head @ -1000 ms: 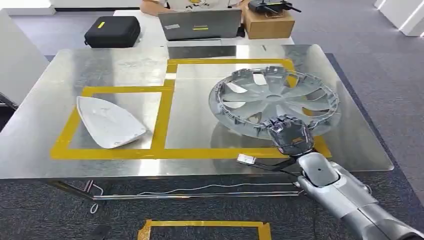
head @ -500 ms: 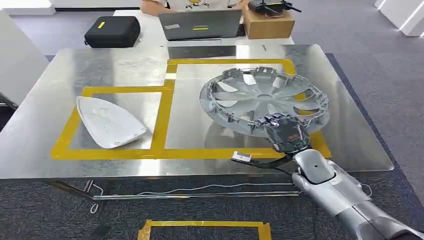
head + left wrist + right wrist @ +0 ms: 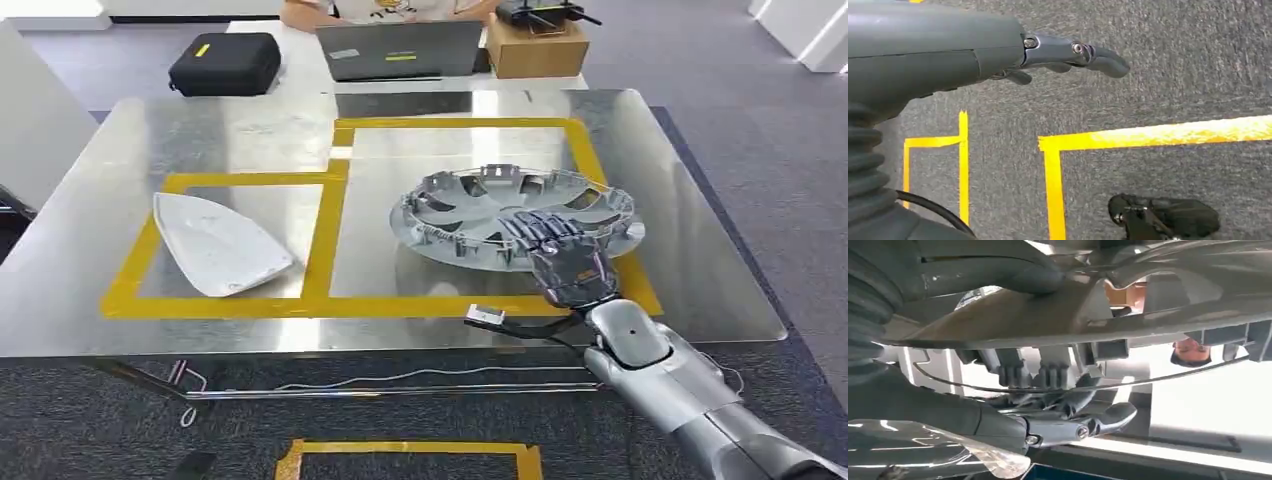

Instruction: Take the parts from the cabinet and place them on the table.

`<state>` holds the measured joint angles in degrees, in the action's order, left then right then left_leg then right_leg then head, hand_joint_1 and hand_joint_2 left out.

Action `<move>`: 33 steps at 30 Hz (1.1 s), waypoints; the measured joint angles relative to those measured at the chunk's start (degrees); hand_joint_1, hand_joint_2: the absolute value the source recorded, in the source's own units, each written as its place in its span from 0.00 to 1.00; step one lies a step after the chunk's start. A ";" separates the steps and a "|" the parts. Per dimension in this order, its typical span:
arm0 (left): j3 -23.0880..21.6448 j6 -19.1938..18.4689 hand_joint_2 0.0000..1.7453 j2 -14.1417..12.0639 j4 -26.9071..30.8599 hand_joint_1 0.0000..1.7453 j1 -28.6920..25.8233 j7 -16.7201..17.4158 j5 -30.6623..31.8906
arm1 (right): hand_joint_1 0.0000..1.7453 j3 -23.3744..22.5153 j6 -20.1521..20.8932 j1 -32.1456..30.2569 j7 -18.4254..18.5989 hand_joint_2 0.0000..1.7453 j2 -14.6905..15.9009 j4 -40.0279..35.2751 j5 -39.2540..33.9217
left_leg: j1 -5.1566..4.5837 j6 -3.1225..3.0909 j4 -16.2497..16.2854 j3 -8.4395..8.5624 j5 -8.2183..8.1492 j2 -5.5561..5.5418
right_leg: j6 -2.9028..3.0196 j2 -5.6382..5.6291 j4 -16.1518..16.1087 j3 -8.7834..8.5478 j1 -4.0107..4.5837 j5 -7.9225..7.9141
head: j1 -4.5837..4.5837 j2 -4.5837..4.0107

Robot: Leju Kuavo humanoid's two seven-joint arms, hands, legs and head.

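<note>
Since a second ago the grey wheel cover has levelled out from a tilt, held just above the metal table, and it is now a little nearer the white shell-shaped part than it did. It is held over the larger yellow tape frame on the table top, its near rim just over the frame's front strip. The right hand still grips that near rim, dark fingers laid over the top of the cover; in the right wrist view the thumb presses one face of the rim while the fingers curl under the other, with the cover's clips and wire ring between them. The white shell-shaped part lies flat in the smaller tape frame beside the wheel cover, well apart from it. Beyond the far edge of the table from the wheel cover stand a black case, an open laptop and a cardboard box, with a person seated behind the laptop. The left hand hangs over grey carpet marked with yellow tape lines, its fingers loose and apart, holding nothing.
</note>
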<state>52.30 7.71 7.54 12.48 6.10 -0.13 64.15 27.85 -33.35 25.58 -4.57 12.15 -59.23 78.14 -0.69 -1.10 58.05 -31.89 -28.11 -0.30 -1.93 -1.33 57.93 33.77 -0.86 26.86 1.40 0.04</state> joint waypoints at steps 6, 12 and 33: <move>0.02 -0.83 0.00 0.02 0.00 0.00 -0.01 -0.41 -0.63 | 0.00 -0.37 5.10 0.09 1.29 1.00 -0.31 0.26 -1.55 | 0.00 0.00 0.00 -0.01 0.00 0.00 | 0.01 -0.01 0.00 -0.01 0.00 -0.01 | -0.02 0.00; 0.37 -2.14 0.00 0.02 0.00 0.00 -0.78 -1.03 -3.06 | 0.00 -0.35 29.72 3.03 11.63 1.00 -3.22 -0.48 -9.50 | 0.00 0.00 0.00 -0.01 0.03 0.03 | 0.03 -0.09 0.01 -0.01 -0.01 -0.03 | -0.02 0.00; 3.54 -3.28 0.00 0.15 0.00 0.00 -1.95 -2.49 -4.37 | 0.00 12.02 44.46 13.98 20.65 1.00 -3.65 -12.50 -29.64 | 0.01 0.00 0.00 -0.03 0.07 0.04 | 0.04 -0.11 0.01 0.05 0.00 -0.05 | 0.00 0.00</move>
<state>55.84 4.44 7.69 12.48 4.15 -2.62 59.78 39.87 11.10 39.56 16.09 8.50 -71.74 48.50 -0.68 -1.10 58.05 -31.92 -28.04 -0.26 -1.89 -1.44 57.94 33.82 -0.86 26.81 1.40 0.04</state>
